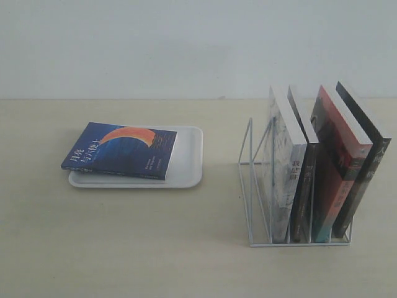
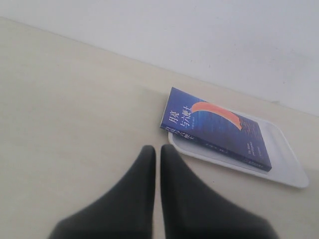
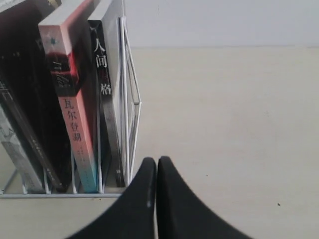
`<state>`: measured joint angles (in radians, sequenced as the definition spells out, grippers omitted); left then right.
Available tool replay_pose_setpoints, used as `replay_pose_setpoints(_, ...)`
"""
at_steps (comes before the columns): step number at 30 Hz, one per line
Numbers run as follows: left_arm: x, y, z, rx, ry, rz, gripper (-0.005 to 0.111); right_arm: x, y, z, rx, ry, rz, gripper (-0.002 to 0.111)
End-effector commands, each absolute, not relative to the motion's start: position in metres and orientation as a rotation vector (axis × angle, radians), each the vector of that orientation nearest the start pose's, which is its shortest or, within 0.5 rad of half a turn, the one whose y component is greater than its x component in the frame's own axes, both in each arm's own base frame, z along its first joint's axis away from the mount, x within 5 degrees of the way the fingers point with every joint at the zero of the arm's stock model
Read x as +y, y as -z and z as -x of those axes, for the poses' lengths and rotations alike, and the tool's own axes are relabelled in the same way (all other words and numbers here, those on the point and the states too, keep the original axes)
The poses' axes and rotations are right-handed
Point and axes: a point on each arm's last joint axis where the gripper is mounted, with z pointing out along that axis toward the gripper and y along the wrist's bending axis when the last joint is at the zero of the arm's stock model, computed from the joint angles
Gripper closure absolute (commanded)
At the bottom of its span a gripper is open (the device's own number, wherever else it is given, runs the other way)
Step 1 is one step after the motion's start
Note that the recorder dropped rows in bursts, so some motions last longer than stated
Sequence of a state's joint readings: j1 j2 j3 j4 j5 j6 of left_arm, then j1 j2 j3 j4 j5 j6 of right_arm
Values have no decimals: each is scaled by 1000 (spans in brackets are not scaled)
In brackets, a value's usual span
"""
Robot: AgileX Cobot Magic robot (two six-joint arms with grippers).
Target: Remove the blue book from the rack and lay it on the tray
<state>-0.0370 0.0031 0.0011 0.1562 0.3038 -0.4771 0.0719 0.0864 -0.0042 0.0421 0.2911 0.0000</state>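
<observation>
The blue book (image 1: 121, 149) with its orange-red crescent lies flat on the white tray (image 1: 188, 161), its left end overhanging the tray's edge. The left wrist view shows the same book (image 2: 219, 127) on the tray (image 2: 286, 164), ahead of my left gripper (image 2: 158, 148), which is shut and empty above the bare table. The white wire rack (image 1: 260, 180) stands at the right with its leftmost slots vacant. My right gripper (image 3: 157, 160) is shut on nothing, just outside the rack's end wires (image 3: 130, 99). Neither arm appears in the exterior view.
Several books remain upright in the rack: a grey-white one (image 1: 286, 161), a thin dark one (image 1: 303, 186), a red-orange one (image 1: 335, 167) and a black one (image 1: 363, 167). A pale wall stands behind the beige table (image 1: 124, 248).
</observation>
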Motion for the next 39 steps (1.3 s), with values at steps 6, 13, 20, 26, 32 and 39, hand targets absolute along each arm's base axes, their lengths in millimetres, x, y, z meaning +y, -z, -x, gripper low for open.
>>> replay_pose_setpoints(6,2,-187,-55,1754,222,289,103,2,-181,-53,1839,-30,13,108)
replay_pose_setpoints(13,2,-187,-55,1749,221,291,103,2,-181,-53,1841,-39,21,108)
replay_pose_setpoints(20,2,-187,-55,1749,221,291,103,2,-181,-53,1841,-39,21,108)
replay_pose_setpoints(26,2,-187,-55,1749,221,291,103,2,-181,-53,1841,-39,21,108)
replay_pose_setpoints(32,2,-187,-55,1749,221,291,103,2,-181,-53,1841,-39,21,108)
replay_pose_setpoints(39,2,-187,-55,1749,221,291,103,2,-181,-53,1841,-39,21,108)
